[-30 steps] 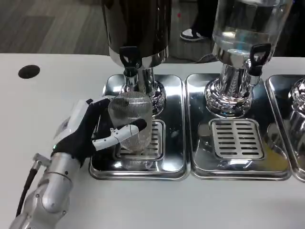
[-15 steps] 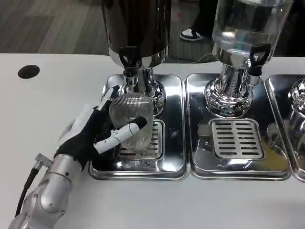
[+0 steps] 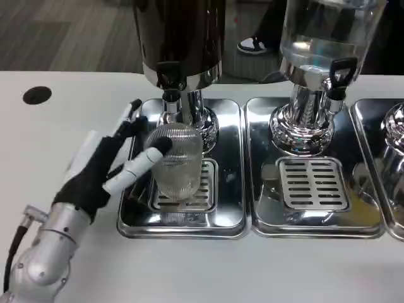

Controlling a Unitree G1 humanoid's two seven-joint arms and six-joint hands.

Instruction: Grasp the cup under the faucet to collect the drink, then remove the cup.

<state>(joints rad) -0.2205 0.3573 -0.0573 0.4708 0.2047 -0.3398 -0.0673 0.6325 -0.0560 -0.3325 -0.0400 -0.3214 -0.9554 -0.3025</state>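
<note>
At nine o'clock of the cup [image 3: 177, 161], the left hand [image 3: 104, 170] has its fingers spread apart, one fingertip touching the cup's side without gripping it. The ribbed clear cup stands upright, long axis vertical, on the drip tray [image 3: 183, 218] grille below the faucet [image 3: 170, 79].

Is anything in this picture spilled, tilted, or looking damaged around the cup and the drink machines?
Nothing stands out. The ribbed clear cup stands upright on the drip tray below the dark dispenser's faucet. The left hand touches its side. No spill shows on the white table.
</note>
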